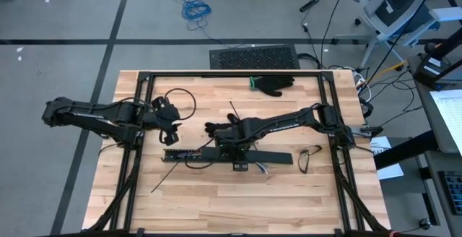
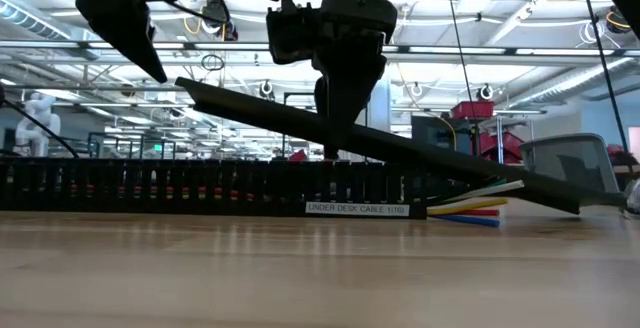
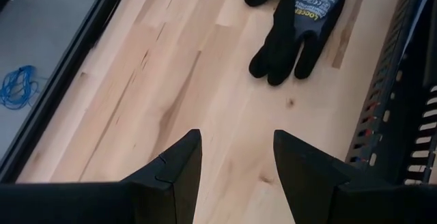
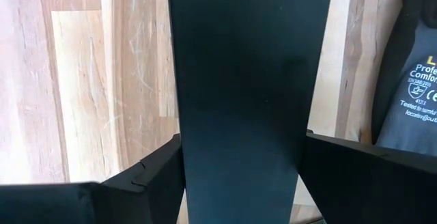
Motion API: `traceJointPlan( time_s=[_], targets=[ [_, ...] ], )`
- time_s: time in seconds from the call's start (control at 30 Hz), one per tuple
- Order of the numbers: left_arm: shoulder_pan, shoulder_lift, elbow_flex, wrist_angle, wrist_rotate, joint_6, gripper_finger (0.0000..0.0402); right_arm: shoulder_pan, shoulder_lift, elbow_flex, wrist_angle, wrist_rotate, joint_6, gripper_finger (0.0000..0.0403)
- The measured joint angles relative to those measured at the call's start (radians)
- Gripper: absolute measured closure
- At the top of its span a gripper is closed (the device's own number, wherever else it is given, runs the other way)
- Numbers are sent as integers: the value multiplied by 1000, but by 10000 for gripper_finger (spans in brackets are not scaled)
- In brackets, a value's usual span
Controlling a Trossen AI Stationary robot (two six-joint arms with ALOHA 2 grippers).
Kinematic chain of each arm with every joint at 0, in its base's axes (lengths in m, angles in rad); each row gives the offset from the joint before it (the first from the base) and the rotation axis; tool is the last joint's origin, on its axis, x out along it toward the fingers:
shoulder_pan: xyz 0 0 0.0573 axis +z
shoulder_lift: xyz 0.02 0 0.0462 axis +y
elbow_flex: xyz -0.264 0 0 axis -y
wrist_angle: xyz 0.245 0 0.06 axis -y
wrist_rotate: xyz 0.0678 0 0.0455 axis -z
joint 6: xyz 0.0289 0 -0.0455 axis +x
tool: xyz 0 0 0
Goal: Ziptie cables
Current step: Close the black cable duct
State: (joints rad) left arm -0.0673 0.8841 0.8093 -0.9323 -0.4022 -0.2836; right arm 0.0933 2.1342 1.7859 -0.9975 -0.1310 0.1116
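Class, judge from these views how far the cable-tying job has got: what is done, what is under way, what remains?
Done: the cables lie along the slotted channel, coloured ends poking from one end.
In hand: the right gripper grips a flat black strip, tilted above the channel. The left gripper hangs open over bare wood.
Left: no tie shows around the cables, so the tying looks undone.

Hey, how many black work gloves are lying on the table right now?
2. The far glove lies at the back edge of the table. The middle glove lies near the table's centre. Another could be hidden under the arms.
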Motion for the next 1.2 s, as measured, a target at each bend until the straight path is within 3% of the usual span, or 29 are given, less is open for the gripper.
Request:
traceJointPlan(
  time_s=[0.7,0.87,1.03,1.2],
  targets=[
    [0,0,0,9,-24,1,224,-4,0,1,-41,33,3,161],
    [0,0,0,9,-25,1,224,0,-1,53,-58,33,13,161],
    [0,0,0,11,-27,1,224,6,-2,117,-151,76,18,161],
    [0,0,0,16,-44,1,224,-3,1,120,-233,53,48,172]
  ],
)
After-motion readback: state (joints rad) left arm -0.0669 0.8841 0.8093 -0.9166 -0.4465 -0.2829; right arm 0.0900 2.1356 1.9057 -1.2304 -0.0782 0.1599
